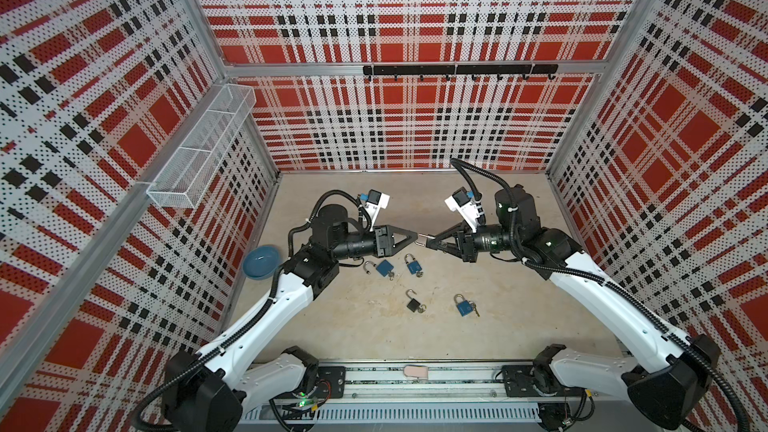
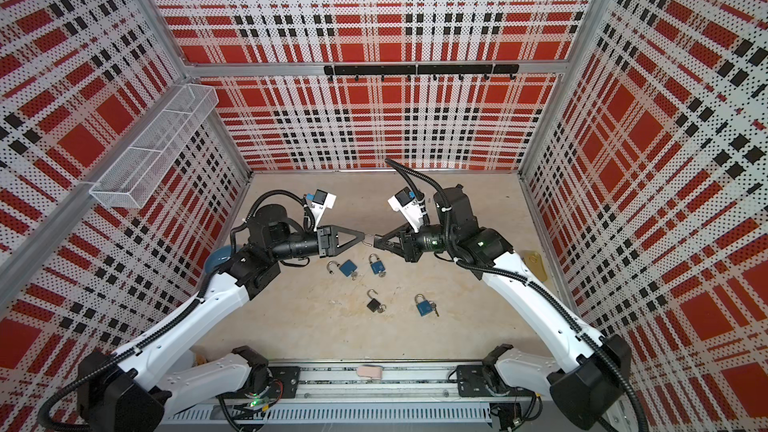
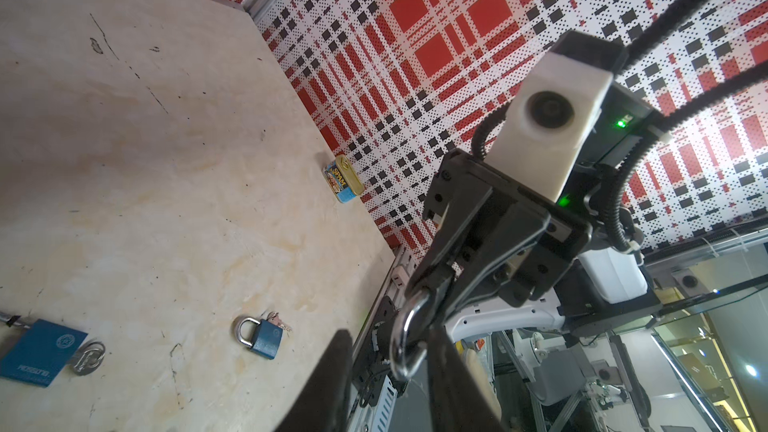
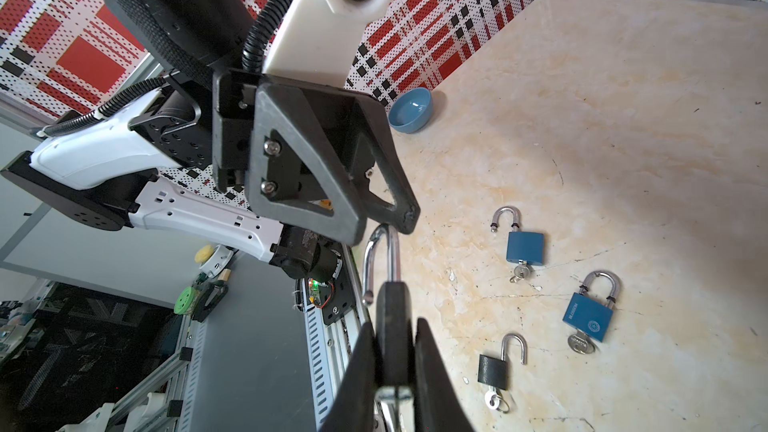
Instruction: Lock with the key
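You had both arms facing each other in mid-air above the table (image 1: 519, 326), reaching level, tips almost touching. Your right gripper (image 1: 432, 239) pinched the black padlock (image 4: 392, 326) by its body, the open shackle (image 4: 376, 251) pointing at your left gripper (image 1: 417, 238), whose fingers (image 4: 353, 228) flanked the shackle's bend; you couldn't tell whether they squeezed it. Four spare locks (image 1: 384, 268) (image 1: 412, 265) (image 1: 413, 304) (image 1: 463, 306) lay on the beige marbled table below, a bowl (image 1: 261, 263) near the plaid wall (image 1: 124, 201). A silvery piece (image 4: 395, 394) at the padlock's base sat mostly hidden between the right fingers.
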You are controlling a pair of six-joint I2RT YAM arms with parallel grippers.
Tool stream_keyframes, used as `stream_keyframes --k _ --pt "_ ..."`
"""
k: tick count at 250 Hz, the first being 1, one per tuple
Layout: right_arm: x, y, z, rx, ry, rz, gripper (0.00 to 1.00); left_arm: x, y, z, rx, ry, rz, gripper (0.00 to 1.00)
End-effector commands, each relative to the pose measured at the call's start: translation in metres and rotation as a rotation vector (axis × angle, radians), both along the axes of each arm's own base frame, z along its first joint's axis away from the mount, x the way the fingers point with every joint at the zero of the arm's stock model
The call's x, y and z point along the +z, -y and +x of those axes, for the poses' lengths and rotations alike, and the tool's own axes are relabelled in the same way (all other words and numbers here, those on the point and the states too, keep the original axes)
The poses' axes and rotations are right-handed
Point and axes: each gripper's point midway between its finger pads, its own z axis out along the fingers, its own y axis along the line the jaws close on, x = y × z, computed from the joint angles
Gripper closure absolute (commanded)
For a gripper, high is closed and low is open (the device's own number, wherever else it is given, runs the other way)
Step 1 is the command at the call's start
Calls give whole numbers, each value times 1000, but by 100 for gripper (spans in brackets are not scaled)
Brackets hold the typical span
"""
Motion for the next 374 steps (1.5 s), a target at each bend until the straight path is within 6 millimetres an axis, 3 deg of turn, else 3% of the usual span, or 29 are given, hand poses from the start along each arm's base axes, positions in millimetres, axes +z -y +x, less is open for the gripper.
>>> stream_keyframes --k 1,132,266,374 --pt "27 -2 2 18 80 57 100 5 5 -7 -47 29 -6 65" --pt "25 -5 -1 45 59 71 100 8 11 -5 -62 33 -20 74" --pt "24 -5 -8 79 22 83 100 21 10 -10 -85 61 -64 74" --pt "34 -1 -10 99 -2 132 100 19 7 -16 -107 53 -76 78"
